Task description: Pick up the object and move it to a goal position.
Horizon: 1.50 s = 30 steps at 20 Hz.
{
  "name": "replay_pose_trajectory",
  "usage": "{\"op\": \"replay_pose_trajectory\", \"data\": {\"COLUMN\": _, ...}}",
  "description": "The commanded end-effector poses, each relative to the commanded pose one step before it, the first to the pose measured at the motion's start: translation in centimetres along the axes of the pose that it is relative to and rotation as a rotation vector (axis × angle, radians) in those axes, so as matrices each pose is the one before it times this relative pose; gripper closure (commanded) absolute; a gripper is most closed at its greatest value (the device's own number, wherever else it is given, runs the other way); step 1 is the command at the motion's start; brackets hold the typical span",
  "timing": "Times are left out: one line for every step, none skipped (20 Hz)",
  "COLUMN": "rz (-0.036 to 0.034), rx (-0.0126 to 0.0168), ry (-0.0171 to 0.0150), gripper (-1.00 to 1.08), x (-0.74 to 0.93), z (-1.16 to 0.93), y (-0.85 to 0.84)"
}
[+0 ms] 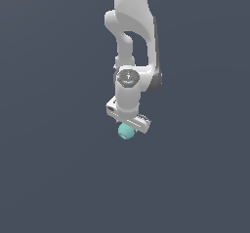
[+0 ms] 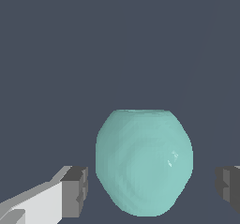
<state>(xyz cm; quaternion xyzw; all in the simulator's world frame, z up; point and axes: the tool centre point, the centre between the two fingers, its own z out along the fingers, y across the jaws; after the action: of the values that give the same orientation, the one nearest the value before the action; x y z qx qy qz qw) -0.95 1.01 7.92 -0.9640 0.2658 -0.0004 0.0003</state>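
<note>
The object is a smooth teal ball (image 1: 126, 132), seen in the exterior view directly under the white hand of the arm. My gripper (image 1: 128, 125) hangs right over it, and the hand hides the fingers there. In the wrist view the ball (image 2: 144, 162) fills the space between the two dark finger pads (image 2: 76, 190). A narrow gap shows on one side of the ball and a wider gap before the other pad (image 2: 228, 188). My gripper (image 2: 152, 190) is open around the ball, and neither pad touches it.
A plain dark grey-blue surface (image 1: 58, 178) fills both views. Nothing else is in sight apart from the white arm (image 1: 131, 37) reaching down from the exterior view's top.
</note>
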Motion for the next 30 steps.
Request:
{"op": "replay_pose_trajectory", "data": {"rz": 0.00084, "rx": -0.00080, "ry": -0.00096, "gripper": -0.92, "x": -0.081, "z": 1.215, "y": 0.042}}
{"op": "replay_pose_trajectory", "data": {"rz": 0.00097, "rx": -0.00006, "ry": 0.00012, "gripper": -0.92, "x": -0.005, "z": 0.586, "y": 0.035}}
{"op": "replay_pose_trajectory", "data": {"rz": 0.00068, "rx": -0.00004, "ry": 0.00008, "gripper": -0.92, "x": -0.007, "z": 0.519, "y": 0.021}}
{"op": "replay_pose_trajectory", "data": {"rz": 0.00000, "rx": 0.00000, "ry": 0.00000, "gripper": -0.92, "x": -0.019, "z": 0.445, "y": -0.015}}
{"op": "replay_pose_trajectory", "data": {"rz": 0.00069, "rx": -0.00002, "ry": 0.00008, "gripper": -0.92, "x": 0.013, "z": 0.365, "y": 0.018}}
{"op": "replay_pose_trajectory", "data": {"rz": 0.00000, "rx": 0.00000, "ry": 0.00000, "gripper": -0.92, "x": 0.003, "z": 0.291, "y": -0.019}}
{"op": "replay_pose_trajectory", "data": {"rz": 0.00000, "rx": 0.00000, "ry": 0.00000, "gripper": -0.92, "x": 0.014, "z": 0.213, "y": -0.021}}
{"op": "replay_pose_trajectory", "data": {"rz": 0.00000, "rx": 0.00000, "ry": 0.00000, "gripper": -0.92, "x": 0.023, "z": 0.138, "y": -0.022}}
{"op": "replay_pose_trajectory", "data": {"rz": 0.00000, "rx": 0.00000, "ry": 0.00000, "gripper": -0.92, "x": 0.023, "z": 0.072, "y": -0.018}}
{"op": "replay_pose_trajectory", "data": {"rz": 0.00000, "rx": 0.00000, "ry": 0.00000, "gripper": -0.92, "x": 0.010, "z": 0.020, "y": -0.007}}
{"op": "replay_pose_trajectory", "data": {"rz": 0.00000, "rx": 0.00000, "ry": 0.00000, "gripper": 1.08, "x": 0.000, "z": 0.000, "y": 0.000}}
{"op": "replay_pose_trajectory", "data": {"rz": 0.00000, "rx": 0.00000, "ry": 0.00000, "gripper": 1.08, "x": 0.000, "z": 0.000, "y": 0.000}}
{"op": "replay_pose_trajectory", "data": {"rz": 0.00000, "rx": 0.00000, "ry": 0.00000, "gripper": 1.08, "x": 0.000, "z": 0.000, "y": 0.000}}
{"op": "replay_pose_trajectory", "data": {"rz": 0.00000, "rx": 0.00000, "ry": 0.00000, "gripper": 1.08, "x": 0.000, "z": 0.000, "y": 0.000}}
{"op": "replay_pose_trajectory", "data": {"rz": 0.00000, "rx": 0.00000, "ry": 0.00000, "gripper": 1.08, "x": 0.000, "z": 0.000, "y": 0.000}}
{"op": "replay_pose_trajectory", "data": {"rz": 0.00000, "rx": 0.00000, "ry": 0.00000, "gripper": 1.08, "x": 0.000, "z": 0.000, "y": 0.000}}
{"op": "replay_pose_trajectory", "data": {"rz": 0.00000, "rx": 0.00000, "ry": 0.00000, "gripper": 1.08, "x": 0.000, "z": 0.000, "y": 0.000}}
{"op": "replay_pose_trajectory", "data": {"rz": 0.00000, "rx": 0.00000, "ry": 0.00000, "gripper": 1.08, "x": 0.000, "z": 0.000, "y": 0.000}}
{"op": "replay_pose_trajectory", "data": {"rz": 0.00000, "rx": 0.00000, "ry": 0.00000, "gripper": 1.08, "x": 0.000, "z": 0.000, "y": 0.000}}
{"op": "replay_pose_trajectory", "data": {"rz": 0.00000, "rx": 0.00000, "ry": 0.00000, "gripper": 1.08, "x": 0.000, "z": 0.000, "y": 0.000}}
{"op": "replay_pose_trajectory", "data": {"rz": 0.00361, "rx": 0.01658, "ry": 0.02651, "gripper": 1.08, "x": 1.016, "z": -1.818, "y": -0.323}}
{"op": "replay_pose_trajectory", "data": {"rz": 0.00000, "rx": 0.00000, "ry": 0.00000, "gripper": 1.08, "x": 0.032, "z": -0.010, "y": 0.028}}
{"op": "replay_pose_trajectory", "data": {"rz": 0.00000, "rx": 0.00000, "ry": 0.00000, "gripper": 1.08, "x": 0.096, "z": -0.031, "y": 0.083}}
{"op": "replay_pose_trajectory", "data": {"rz": -0.00009, "rx": -0.00032, "ry": -0.00061, "gripper": 1.08, "x": 0.160, "z": -0.010, "y": 0.132}}
{"op": "replay_pose_trajectory", "data": {"rz": 0.00000, "rx": 0.00000, "ry": 0.00000, "gripper": 1.08, "x": 0.226, "z": -0.073, "y": 0.194}}
{"op": "replay_pose_trajectory", "data": {"rz": -0.00016, "rx": -0.00056, "ry": -0.00105, "gripper": 1.08, "x": 0.291, "z": -0.021, "y": 0.240}}
{"op": "replay_pose_trajectory", "data": {"rz": -0.00009, "rx": -0.00032, "ry": -0.00060, "gripper": 1.08, "x": 0.357, "z": -0.074, "y": 0.301}}
{"op": "replay_pose_trajectory", "data": {"rz": -0.00013, "rx": -0.00046, "ry": -0.00085, "gripper": 1.08, "x": 0.419, "z": -0.076, "y": 0.350}}
{"op": "replay_pose_trajectory", "data": {"rz": -0.00016, "rx": -0.00057, "ry": -0.00104, "gripper": 1.08, "x": 0.476, "z": -0.081, "y": 0.396}}
{"op": "replay_pose_trajectory", "data": {"rz": -0.00016, "rx": -0.00058, "ry": -0.00104, "gripper": 1.08, "x": 0.527, "z": -0.097, "y": 0.438}}
